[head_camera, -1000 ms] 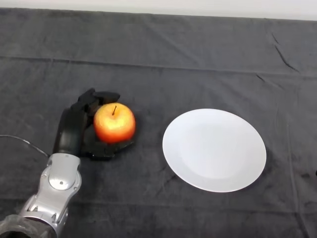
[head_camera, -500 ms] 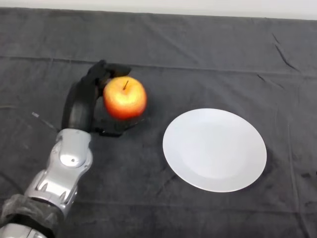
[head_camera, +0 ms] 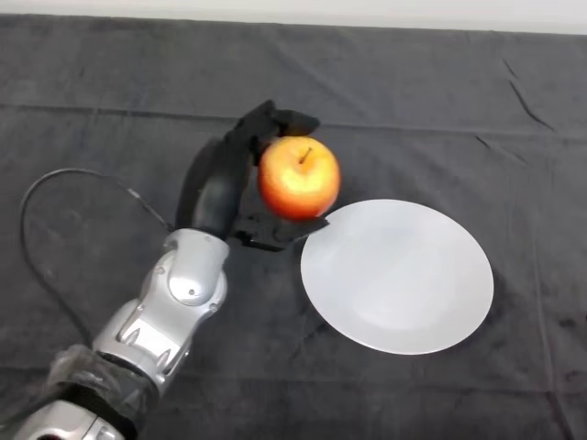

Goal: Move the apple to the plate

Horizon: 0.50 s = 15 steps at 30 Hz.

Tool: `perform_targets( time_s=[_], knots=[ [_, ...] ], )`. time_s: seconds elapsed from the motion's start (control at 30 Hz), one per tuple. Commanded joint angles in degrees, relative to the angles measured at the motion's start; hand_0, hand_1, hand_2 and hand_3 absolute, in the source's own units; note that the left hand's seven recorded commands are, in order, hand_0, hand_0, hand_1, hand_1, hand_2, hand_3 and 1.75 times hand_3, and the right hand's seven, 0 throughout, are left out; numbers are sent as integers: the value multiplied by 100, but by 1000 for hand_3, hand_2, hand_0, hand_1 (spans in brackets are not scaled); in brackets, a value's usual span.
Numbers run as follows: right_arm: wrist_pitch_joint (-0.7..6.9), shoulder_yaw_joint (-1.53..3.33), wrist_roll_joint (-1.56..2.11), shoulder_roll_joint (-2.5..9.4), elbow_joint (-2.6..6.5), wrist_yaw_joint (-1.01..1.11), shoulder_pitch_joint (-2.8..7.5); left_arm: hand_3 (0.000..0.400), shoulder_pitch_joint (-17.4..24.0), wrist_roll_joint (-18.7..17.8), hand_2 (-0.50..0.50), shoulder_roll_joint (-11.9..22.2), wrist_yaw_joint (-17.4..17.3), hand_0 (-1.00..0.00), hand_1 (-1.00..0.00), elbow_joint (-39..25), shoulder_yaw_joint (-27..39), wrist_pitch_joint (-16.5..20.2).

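A red and yellow apple [head_camera: 299,178] with a short stem is held in my black left hand [head_camera: 223,186], fingers curled round it from behind and below. The hand holds the apple above the dark cloth, just left of the upper left rim of the white plate [head_camera: 397,276]. The plate lies flat on the cloth at the centre right and has nothing on it. My silver-grey forearm [head_camera: 174,302] reaches up from the lower left.
A dark grey cloth [head_camera: 413,101] with a few creases covers the whole table. A pale wall strip runs along the far edge at the top.
My hand has lifted the apple off the cloth and carried it right and away from me, from the left middle to the plate's left rim. The plate has not moved.
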Motion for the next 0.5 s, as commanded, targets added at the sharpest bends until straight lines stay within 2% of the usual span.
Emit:
perform_targets(
  time_s=[0.03,0.5],
  knots=[
    [514,-45,100,449,538,-12,615,400,-452,25,0,-100,100,-1000,-1000,-11,-233,30],
    [503,-45,102,447,555,-11,610,400,-816,-479,0,-381,383,-1000,-1000,468,-1462,-213]
  ],
)
